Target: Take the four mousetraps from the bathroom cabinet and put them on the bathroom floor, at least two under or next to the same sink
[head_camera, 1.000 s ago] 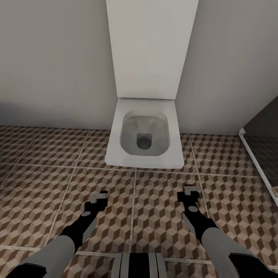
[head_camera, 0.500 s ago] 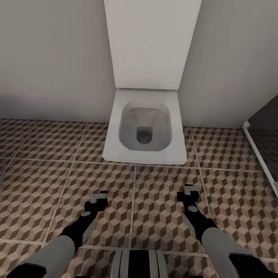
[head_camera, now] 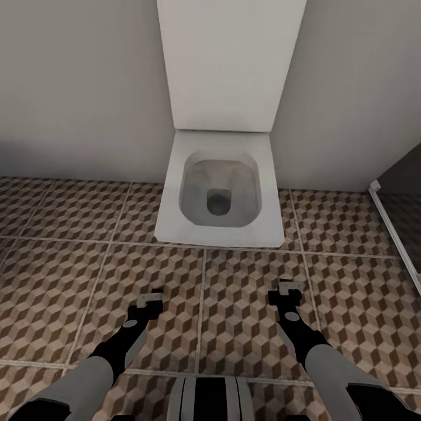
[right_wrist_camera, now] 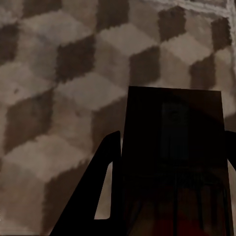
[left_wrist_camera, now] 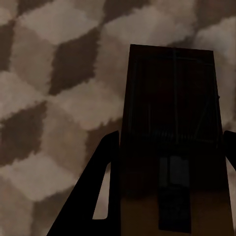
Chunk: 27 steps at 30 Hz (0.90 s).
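Mousetraps: we see one in each gripper. Head view: we face a white toilet (head_camera: 219,187) against the wall, cube-patterned bathroom floor (head_camera: 70,275) below. Left gripper (head_camera: 151,298) and right gripper (head_camera: 287,290) hang low over the tiles, each with a small pale piece at its tip, too small to read. Left wrist view: dark flat mousetrap (left_wrist_camera: 172,147) with wire parts sits clamped between the fingers (left_wrist_camera: 101,196), above the floor. Right wrist view: second mousetrap (right_wrist_camera: 174,157) likewise pinched between both fingers (right_wrist_camera: 103,187), reddish patch near its lower edge.
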### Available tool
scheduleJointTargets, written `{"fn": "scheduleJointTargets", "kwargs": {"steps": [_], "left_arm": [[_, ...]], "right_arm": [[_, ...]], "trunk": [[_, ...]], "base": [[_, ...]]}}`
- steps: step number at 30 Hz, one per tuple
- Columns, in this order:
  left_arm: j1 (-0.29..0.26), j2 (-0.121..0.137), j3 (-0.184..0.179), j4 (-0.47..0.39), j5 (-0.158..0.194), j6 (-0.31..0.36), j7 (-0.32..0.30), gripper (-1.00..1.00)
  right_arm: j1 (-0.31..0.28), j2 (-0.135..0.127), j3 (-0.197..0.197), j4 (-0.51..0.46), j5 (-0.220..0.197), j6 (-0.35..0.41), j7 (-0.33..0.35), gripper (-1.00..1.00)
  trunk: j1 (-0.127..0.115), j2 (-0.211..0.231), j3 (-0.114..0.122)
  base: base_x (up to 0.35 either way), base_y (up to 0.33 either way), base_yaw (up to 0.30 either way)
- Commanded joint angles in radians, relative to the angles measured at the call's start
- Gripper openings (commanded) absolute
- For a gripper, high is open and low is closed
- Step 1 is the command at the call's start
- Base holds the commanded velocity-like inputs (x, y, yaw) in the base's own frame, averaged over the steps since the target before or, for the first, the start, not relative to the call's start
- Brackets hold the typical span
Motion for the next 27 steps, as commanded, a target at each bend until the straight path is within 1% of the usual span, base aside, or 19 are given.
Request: {"fn": "scheduleJointTargets", "kwargs": {"steps": [1, 7, 16, 22, 25, 27], "left_arm": [[-0.001, 0.001, -0.009, 0.001, 0.008, -0.004, 0.01, -1.0], [-0.001, 0.001, -0.01, 0.001, 0.008, -0.005, 0.01, -1.0], [-0.001, 0.001, -0.012, 0.001, 0.008, -0.005, 0.01, -1.0], [-0.001, 0.001, -0.013, 0.001, 0.008, -0.008, 0.01, -1.0], [-0.001, 0.001, -0.013, 0.001, 0.008, -0.021, 0.01, -1.0], [-0.001, 0.001, -0.012, 0.001, 0.008, -0.033, 0.011, -1.0]], "right_arm": [[-0.001, 0.001, -0.008, 0.003, 0.008, -0.004, 0.0, -1.0], [-0.001, 0.0, -0.011, 0.019, 0.002, -0.004, 0.006, -1.0], [-0.001, 0.0, -0.015, 0.085, 0.0, -0.003, 0.01, -1.0], [-0.001, 0.0, -0.016, 0.095, -0.001, 0.009, 0.011, -1.0], [-0.001, 0.001, -0.016, 0.096, -0.001, 0.012, 0.011, -1.0], [-0.001, 0.001, -0.016, 0.097, -0.001, 0.013, 0.011, -1.0]], "trunk": [[0.0, 0.0, 0.0], [0.0, 0.0, 0.0], [0.0, 0.0, 0.0], [0.0, 0.0, 0.0], [0.0, 0.0, 0.0], [0.001, -0.001, -0.008]], "base": [[0.0, 0.0, 0.0], [0.0, 0.0, 0.0], [0.0, 0.0, 0.0], [0.0, 0.0, 0.0], [0.0, 0.0, 0.0], [0.0, 0.0, 0.0]]}}
